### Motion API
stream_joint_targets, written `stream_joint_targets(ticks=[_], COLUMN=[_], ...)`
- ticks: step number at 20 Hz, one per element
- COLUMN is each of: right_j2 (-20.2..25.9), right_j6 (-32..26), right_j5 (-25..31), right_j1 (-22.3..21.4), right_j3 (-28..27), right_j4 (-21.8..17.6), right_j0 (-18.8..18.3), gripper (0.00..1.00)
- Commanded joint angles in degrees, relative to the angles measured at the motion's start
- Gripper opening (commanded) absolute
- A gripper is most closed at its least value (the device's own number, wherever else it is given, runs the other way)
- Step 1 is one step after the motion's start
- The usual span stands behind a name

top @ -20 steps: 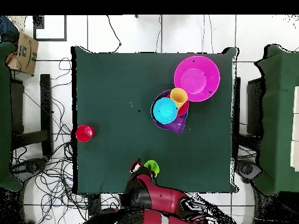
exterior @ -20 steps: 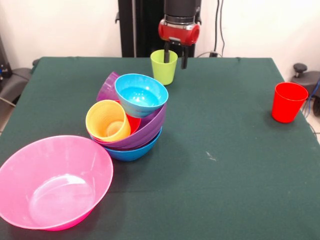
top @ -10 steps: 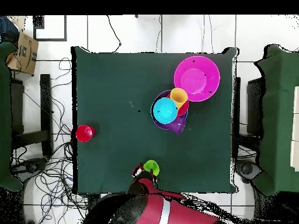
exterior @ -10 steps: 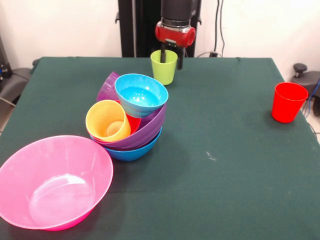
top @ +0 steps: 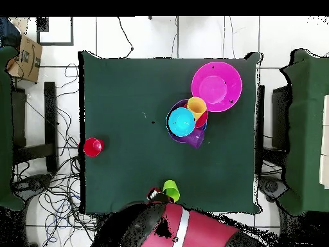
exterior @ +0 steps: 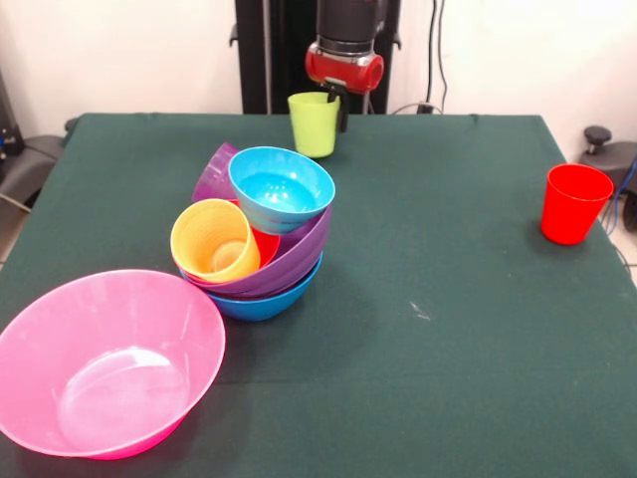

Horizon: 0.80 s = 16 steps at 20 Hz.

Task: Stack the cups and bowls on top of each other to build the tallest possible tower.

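Red-and-black gripper (exterior: 338, 92) pinches the rim of the lime green plastic tumbler (exterior: 314, 123), tilted on the dark green table (exterior: 448, 299).
The tower (exterior: 261, 234) on the medium blue bowl (exterior: 264, 302) holds purple bowl, yellow tumbler, light blue bowl; no readable writing anywhere.

Robot lab, not a home. Green-clothed tabletop (top: 128, 116) stands between two others on a white tiled floor (top: 160, 38). Loose black cables (top: 51, 186) sprawl beside it (tangled, running under the frame). Cardboard box (top: 26, 54) in one corner; plain white wall (exterior: 129, 55) behind.
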Motion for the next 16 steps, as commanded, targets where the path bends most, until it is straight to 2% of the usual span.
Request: stream_joint_targets(ticks=[1,10,13,16], right_j2=[2.7,2.7,1.8,2.9], right_j6=[9.4,9.7,8.1,6.2], right_j5=[-1.2,-1.1,2.4,9.5], right_j1=[2.9,2.4,-2.9,-13.9], right_j3=[-2.5,-2.3,-1.4,1.1], right_j4=[0.0,1.0,0.8,-0.5], right_j0=[0.0,0.2,-0.4,-2.9], gripper=[0.00,0.00,0.00,0.00])
